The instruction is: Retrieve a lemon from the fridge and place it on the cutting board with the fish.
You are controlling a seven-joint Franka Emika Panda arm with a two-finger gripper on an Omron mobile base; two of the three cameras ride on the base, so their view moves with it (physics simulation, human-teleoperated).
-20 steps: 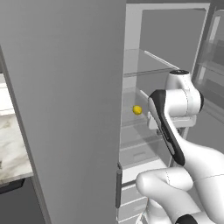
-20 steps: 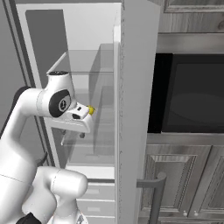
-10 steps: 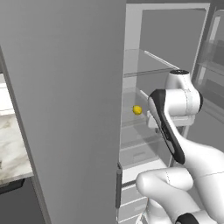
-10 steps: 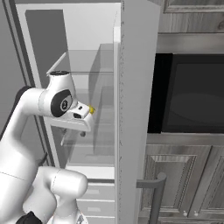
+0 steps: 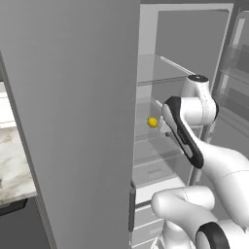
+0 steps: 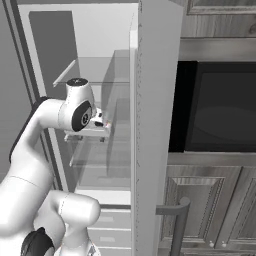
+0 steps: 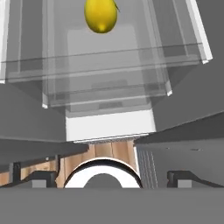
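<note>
The fridge [image 5: 73, 121] stands with both doors swung wide, and my arm reaches into it. The lemon [image 5: 152, 122], small and bright yellow, rests on a glass shelf [image 5: 160, 78] level, just left of my hand. In the hand view the lemon [image 7: 101, 15] sits at the top edge, ahead of my gripper [image 7: 108, 178] and apart from it. The gripper is open, its dark fingertips [image 7: 33, 179] spread wide with nothing between them. My hand [image 6: 100, 122] covers the lemon in the right base view. The cutting board and the fish are out of view.
The fridge's right door [image 6: 150, 125] stands edge-on close beside my arm. A dark built-in oven [image 6: 220, 105] and wood-grain cabinets [image 6: 210, 200] lie to its right. A marble counter [image 5: 12, 160] shows left of the left door. Pale drawers [image 6: 107, 220] sit under the shelves.
My hand has pushed a little deeper into the fridge toward the lemon, which it now covers in the right base view. The jaws stay wide.
</note>
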